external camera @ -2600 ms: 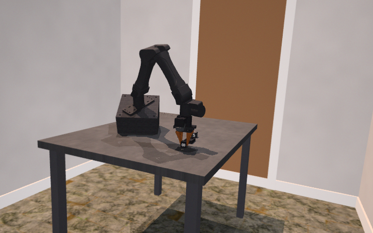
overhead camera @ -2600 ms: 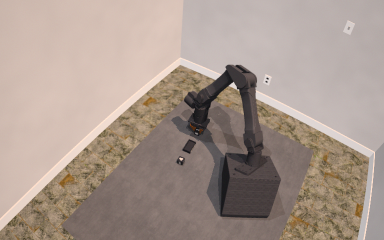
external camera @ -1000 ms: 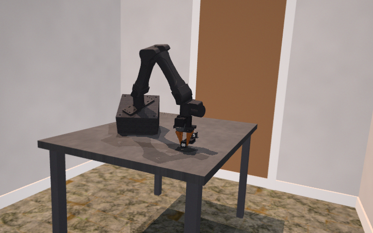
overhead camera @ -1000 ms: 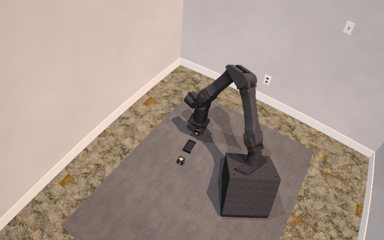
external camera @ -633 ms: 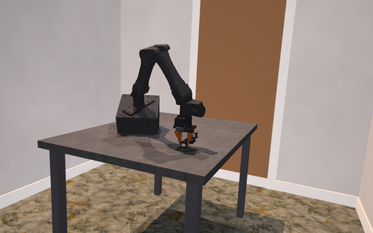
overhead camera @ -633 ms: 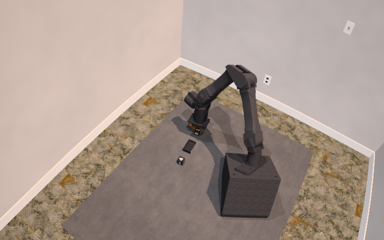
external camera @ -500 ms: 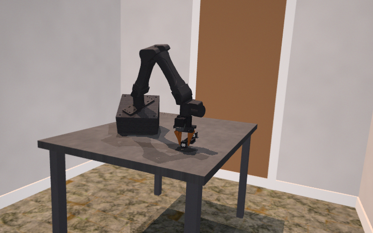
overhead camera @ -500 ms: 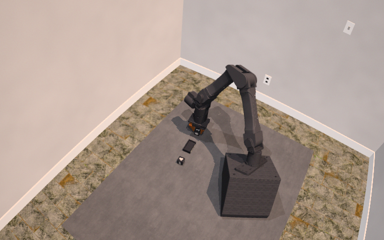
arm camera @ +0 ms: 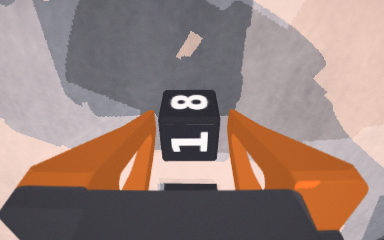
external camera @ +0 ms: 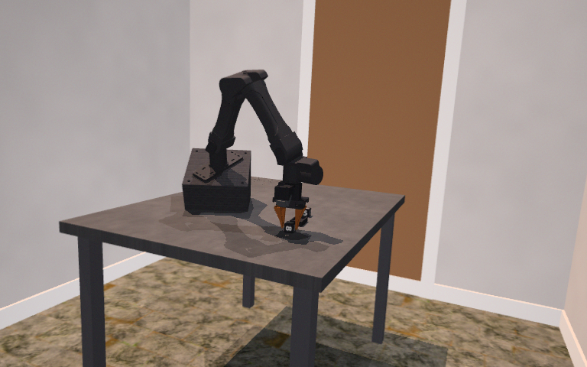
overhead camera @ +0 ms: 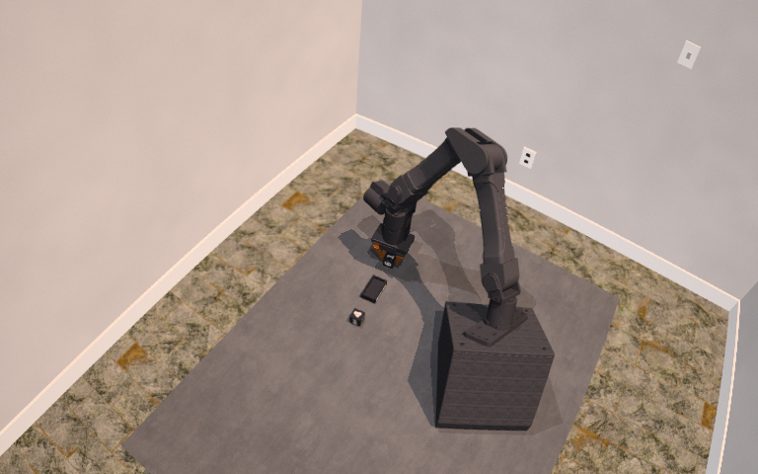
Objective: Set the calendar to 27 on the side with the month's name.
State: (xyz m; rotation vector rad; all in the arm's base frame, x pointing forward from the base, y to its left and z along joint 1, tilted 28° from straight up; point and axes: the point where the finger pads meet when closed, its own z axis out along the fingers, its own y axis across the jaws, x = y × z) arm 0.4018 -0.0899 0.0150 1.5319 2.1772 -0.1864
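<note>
Though blk, cube w/ 8 (white)

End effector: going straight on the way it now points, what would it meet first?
Probably the table: the end effector points down, its open jaws either side of the cube. The remaining drop is unclear.

A bare room with 1 robot arm bolted beside patterned flooring suggests a small lab.
</note>
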